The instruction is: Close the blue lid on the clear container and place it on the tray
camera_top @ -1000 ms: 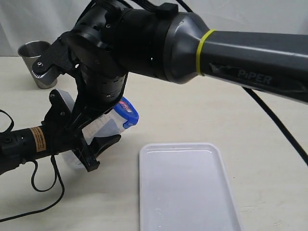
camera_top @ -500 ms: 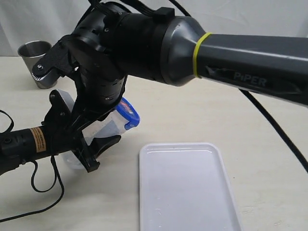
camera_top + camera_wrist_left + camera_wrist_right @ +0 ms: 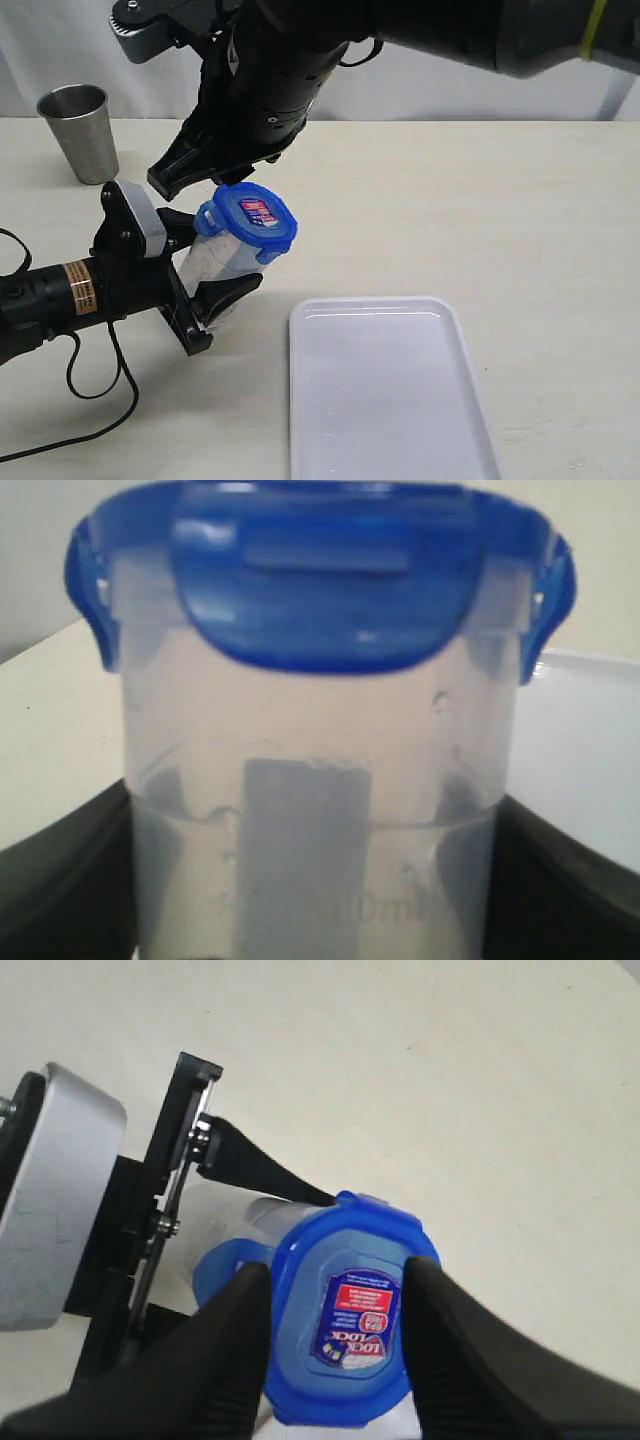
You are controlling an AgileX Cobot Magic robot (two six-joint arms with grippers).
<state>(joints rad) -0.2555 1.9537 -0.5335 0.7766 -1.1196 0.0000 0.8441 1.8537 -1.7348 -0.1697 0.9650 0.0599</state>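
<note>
The table (image 3: pixel 520 220) carries everything, and most of it lies bare beyond both hands. The tray (image 3: pixel 390 400) sits flat on it, near the left hand (image 3: pixel 205 260) and off toward the side that the held canister's top leans to. Judging by that, it only takes a short carry to set the canister down there.

The left hand is clenched around the lower body of the clear container (image 3: pixel 320 740), one finger on each side, holding it tilted and off the table. That likely braces it so the other arm can work at its top. The right hand (image 3: pixel 335 1268) hovers just above that top with its fingers spread, one on each side of the blue lid (image 3: pixel 255 218). It touches nothing and grips nothing.

Behind the left hand's wrist, well apart from it, stands a grey steel cup (image 3: pixel 80 130), which plays no part here.

The lid sits squarely on the container's rim. The front flap (image 3: pixel 310 630) is folded down over the flange and the side flaps look lowered too. Whether every flap has snapped home cannot be told. The red-and-blue sticker (image 3: pixel 355 1325) faces straight up at the right hand.
</note>
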